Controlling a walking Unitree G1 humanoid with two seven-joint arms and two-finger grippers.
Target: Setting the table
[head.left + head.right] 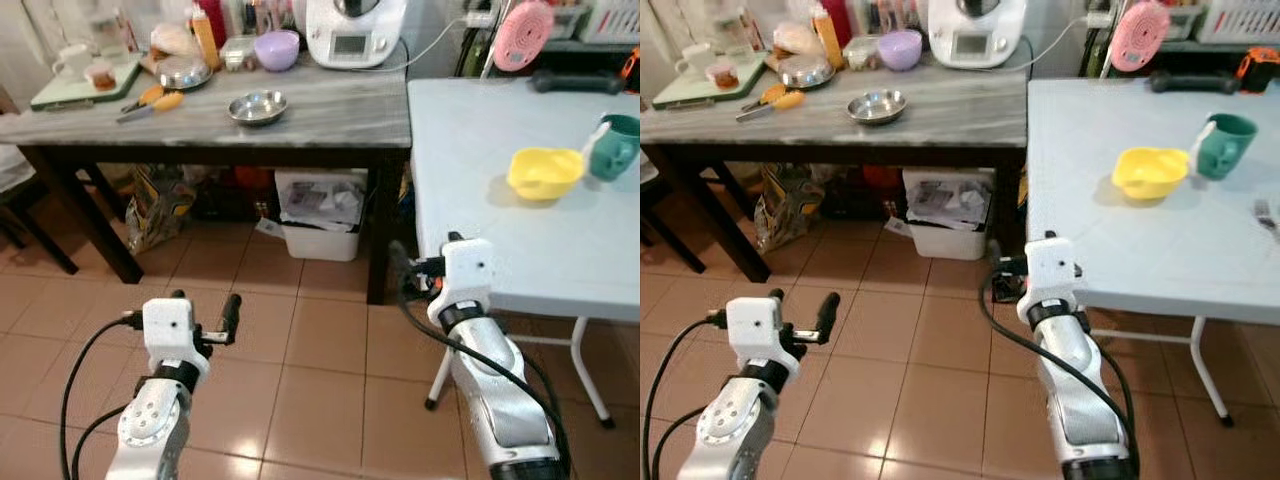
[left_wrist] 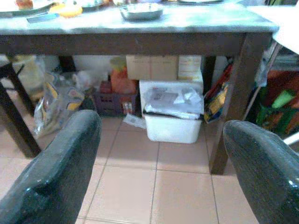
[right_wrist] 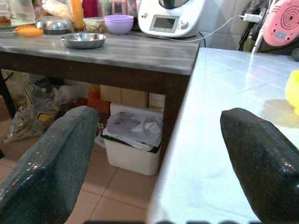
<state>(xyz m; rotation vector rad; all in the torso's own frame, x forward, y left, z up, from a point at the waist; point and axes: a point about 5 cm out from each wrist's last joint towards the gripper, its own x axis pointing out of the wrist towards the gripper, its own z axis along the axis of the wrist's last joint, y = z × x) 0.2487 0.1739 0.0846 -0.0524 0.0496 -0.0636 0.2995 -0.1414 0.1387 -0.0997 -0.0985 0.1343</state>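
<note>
Eye views: my left gripper (image 1: 205, 318) hangs over glossy terracotta tiles; my right gripper (image 1: 400, 262) is at the pale folding table's (image 1: 480, 230) edge. A rounded yellow bowl (image 1: 544, 172) sits beside a teal mug (image 1: 613, 147).
Left wrist: my textured black fingers (image 2: 56, 172) are spread, empty.
Right wrist: my fingers (image 3: 51, 158) are spread, empty; steel dish (image 3: 83, 40) on the streaked grey tabletop (image 3: 140, 51).

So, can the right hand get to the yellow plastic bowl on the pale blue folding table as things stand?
Probably yes. The right hand is open at the table's near edge, and the bare tabletop lies between it and the yellow plastic bowl; only the teal mug stands close, beyond it.
</note>
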